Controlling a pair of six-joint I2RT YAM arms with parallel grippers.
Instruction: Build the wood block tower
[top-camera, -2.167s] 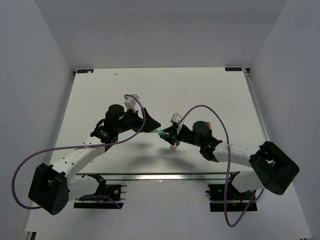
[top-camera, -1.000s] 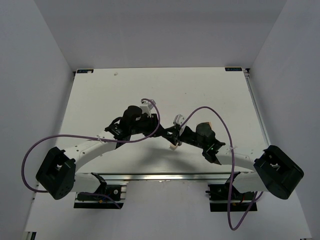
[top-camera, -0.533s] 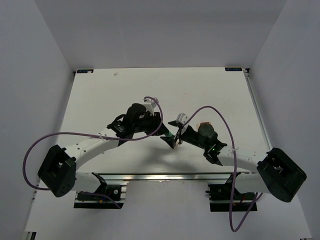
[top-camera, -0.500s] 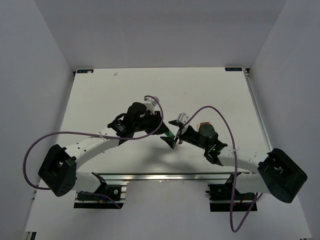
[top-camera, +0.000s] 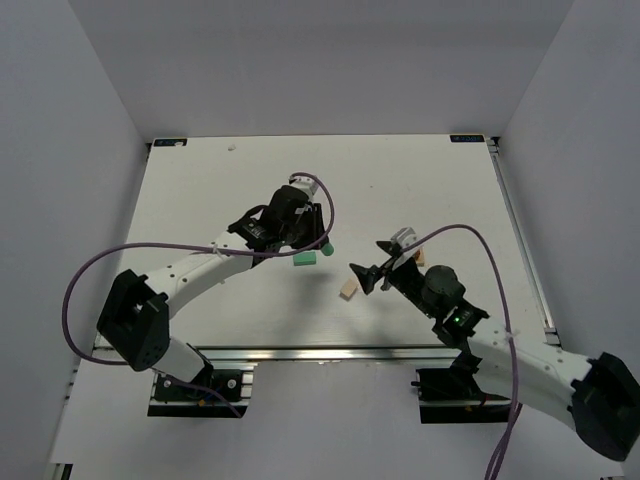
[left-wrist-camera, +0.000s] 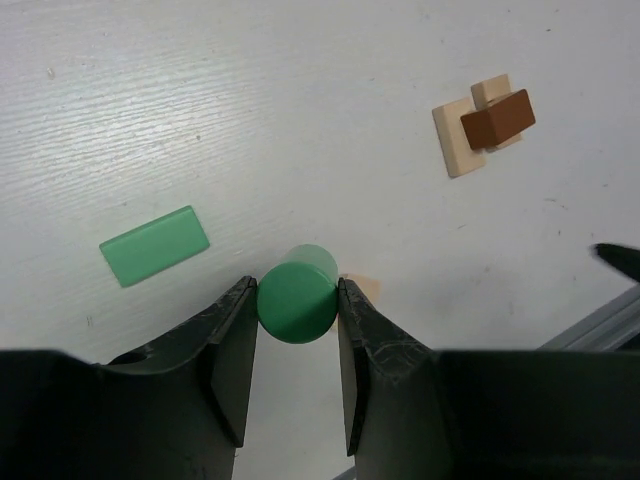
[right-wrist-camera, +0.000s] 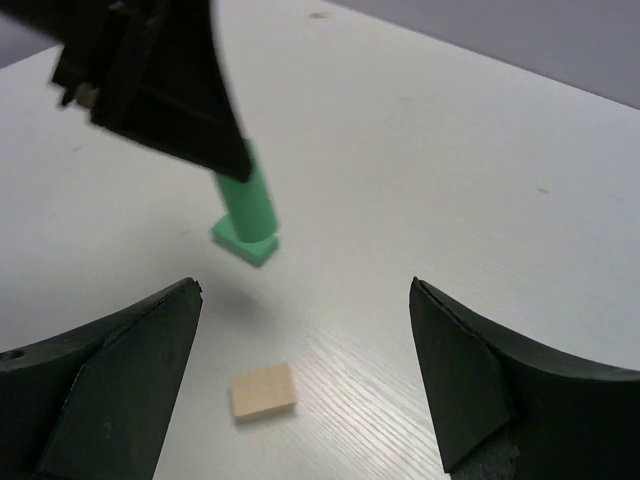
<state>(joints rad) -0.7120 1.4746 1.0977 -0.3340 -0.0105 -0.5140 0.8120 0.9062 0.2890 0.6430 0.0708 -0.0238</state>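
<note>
left fingers (left-wrist-camera: 228, 350) clenched on green cylinder (left-wrist-camera: 296, 295); right fingers (right-wrist-camera: 130, 350) released wide. next, judged: centre cylinder over tan-and-brown stack (left-wrist-camera: 485, 125), keep it vertical, lower slowly before letting go.

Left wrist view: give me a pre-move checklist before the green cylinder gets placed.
1. Grip: left end effector shut on green cylinder: ok.
2. Other arm: right end effector open, empty, apart from the cylinder: ok.
3. Target: tan-and-brown stack intact, brown block on top: ok.
4. Alignment: cylinder over the stack: not ok, the stack sits off to the side.
5. Spare part: green flat block lying flat, apart from the stack: ok.
6. Cylinder's lower end clear of the table: ok.
</note>
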